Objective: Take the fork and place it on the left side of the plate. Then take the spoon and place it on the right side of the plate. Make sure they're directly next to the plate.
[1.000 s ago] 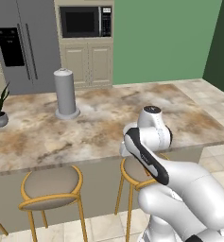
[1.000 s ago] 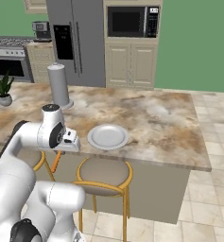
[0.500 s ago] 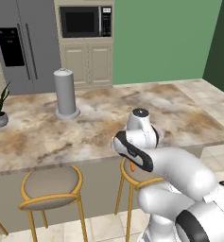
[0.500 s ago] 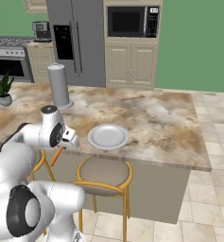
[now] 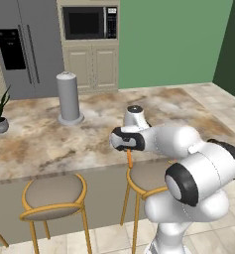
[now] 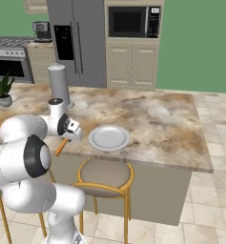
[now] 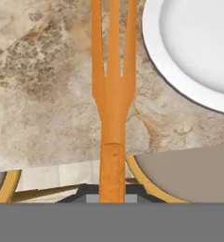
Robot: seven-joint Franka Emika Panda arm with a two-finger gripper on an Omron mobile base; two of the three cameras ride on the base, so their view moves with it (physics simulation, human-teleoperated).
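— One thing is deciding the coming move: how the fork (image 7: 113, 99) is lying against the plate (image 7: 198, 47). What is the gripper (image 6: 71, 135) doing?

— It is clamping the fork by its handle end, jaws nearly together on it. In the hand view the fork is running straight out from the gripper, tines leading, long axis pointing across the desk (image 6: 152, 119) away from its near edge.

— And the plate?

— It is sitting on the desk close to the near edge, just to the fork's right. In the hand view there is a strip of bare marble between the tines and the rim; they are not touching.

— So the fork is already on the plate's left side?

— Yes, hanging over the near edge, handle out past it above a stool (image 6: 105, 174). I am judging it needs carrying forward over the desk and lowering flat, kept parallel to the rim.

— Where is the spoon?

— I am not making it out anywhere.
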